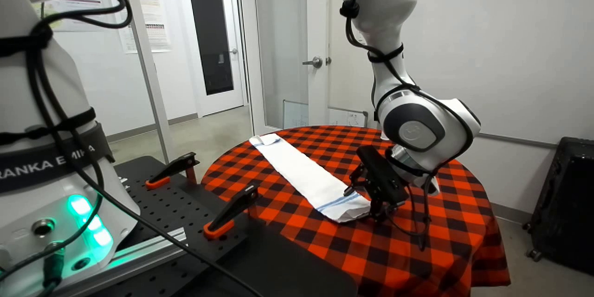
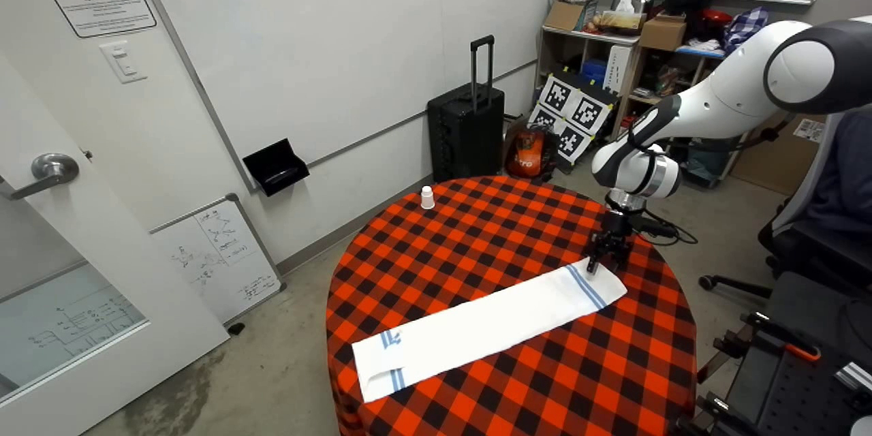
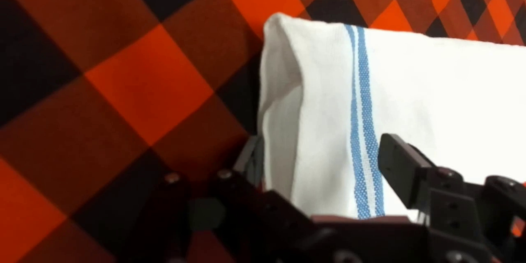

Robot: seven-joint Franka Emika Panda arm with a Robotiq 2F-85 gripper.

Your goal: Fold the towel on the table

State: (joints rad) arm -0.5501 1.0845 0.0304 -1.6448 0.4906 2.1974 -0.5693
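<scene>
There's the table (image 2: 443, 259), the towel (image 2: 477, 327) laid long across it, and here's the gripper (image 3: 322, 148), low at one striped end! Fingers (image 3: 404, 168) wide apart, the towel's end between them; contact, can't tell. A band (image 1: 51, 169) reads "RANKA EMIKA", cut short; a sign (image 2: 102, 10), "Mila", the rest too small.
</scene>
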